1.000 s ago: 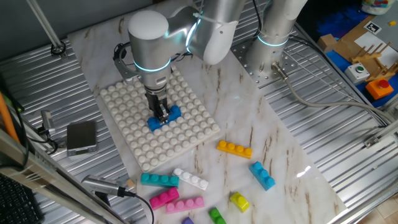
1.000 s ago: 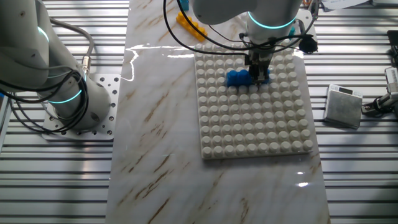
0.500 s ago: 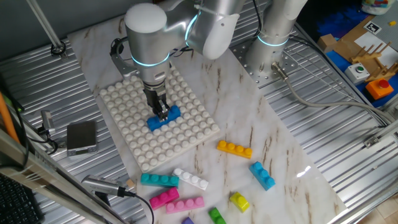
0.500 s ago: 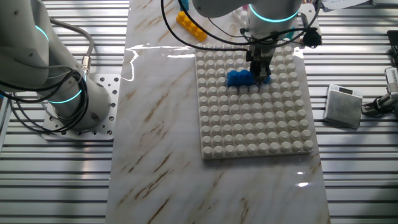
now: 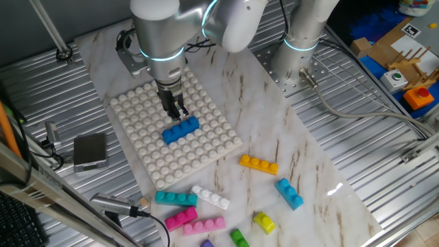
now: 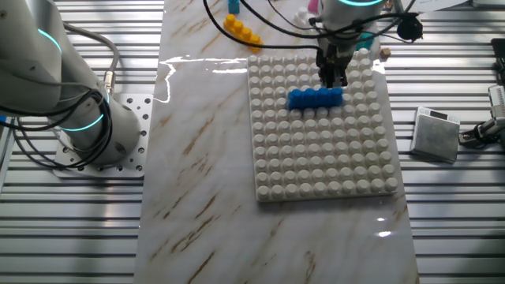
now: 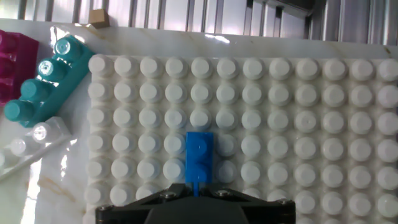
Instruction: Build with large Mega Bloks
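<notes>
Lifting now: my gripper (image 5: pixel 178 110) has come up off the blue brick (image 5: pixel 181 129), which it was clamped around a second ago, and the brick stays seated on the white baseplate (image 5: pixel 140 147). I read that as placed but still to be pressed down; it sits square on the studs, near the plate's middle, so it should hold as a foundation. The jaws look narrow and carry nothing, though from the fixed cameras I can't judge the exact gap.

Going left to right from where the jaws hang: off to the left on the metal table (image 5: pixel 62 89) lies a small grey box (image 5: pixel 90 151), well apart. Directly below the jaws sits the blue brick. In the hand view it shows end-on (image 7: pixel 199 157), just ahead of the fingers. Past the plate's near edge lie the loose bricks on the marble: teal (image 5: pixel 175 198), white (image 5: pixel 210 197), two pink (image 5: pixel 192 222), then green (image 5: pixel 238 237) and yellow (image 5: pixel 264 221). Farther right sit the orange brick (image 5: pixel 258 164) and a second blue one (image 5: pixel 289 193).

Nothing stands between the jaws and that pile, as far as I can tell; the pink and white bricks lie close together, so picking one cleanly may be fiddly.
</notes>
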You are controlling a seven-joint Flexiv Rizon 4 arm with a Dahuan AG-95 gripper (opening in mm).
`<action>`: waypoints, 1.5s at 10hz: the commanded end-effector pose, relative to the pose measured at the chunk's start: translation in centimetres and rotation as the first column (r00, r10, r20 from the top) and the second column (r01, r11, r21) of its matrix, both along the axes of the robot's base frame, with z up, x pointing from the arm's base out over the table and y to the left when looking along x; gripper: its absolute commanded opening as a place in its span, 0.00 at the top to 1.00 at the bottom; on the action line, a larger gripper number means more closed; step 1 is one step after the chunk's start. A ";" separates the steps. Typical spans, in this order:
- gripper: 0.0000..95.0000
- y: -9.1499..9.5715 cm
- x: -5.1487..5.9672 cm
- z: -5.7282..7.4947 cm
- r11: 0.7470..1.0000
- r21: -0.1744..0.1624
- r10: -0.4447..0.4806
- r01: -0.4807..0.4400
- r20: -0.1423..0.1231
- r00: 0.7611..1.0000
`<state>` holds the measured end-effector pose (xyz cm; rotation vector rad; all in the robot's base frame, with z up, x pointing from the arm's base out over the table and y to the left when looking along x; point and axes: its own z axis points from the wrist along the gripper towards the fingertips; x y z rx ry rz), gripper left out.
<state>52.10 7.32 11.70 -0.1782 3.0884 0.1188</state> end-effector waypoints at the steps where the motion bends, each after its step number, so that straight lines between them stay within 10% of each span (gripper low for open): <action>1: 1.00 0.0 -0.4 -0.5 1.000 0.002 -0.001 0.001 0.005 1.000; 15: 1.00 0.5 -2.2 -4.1 1.000 -0.004 0.009 -0.009 0.024 1.000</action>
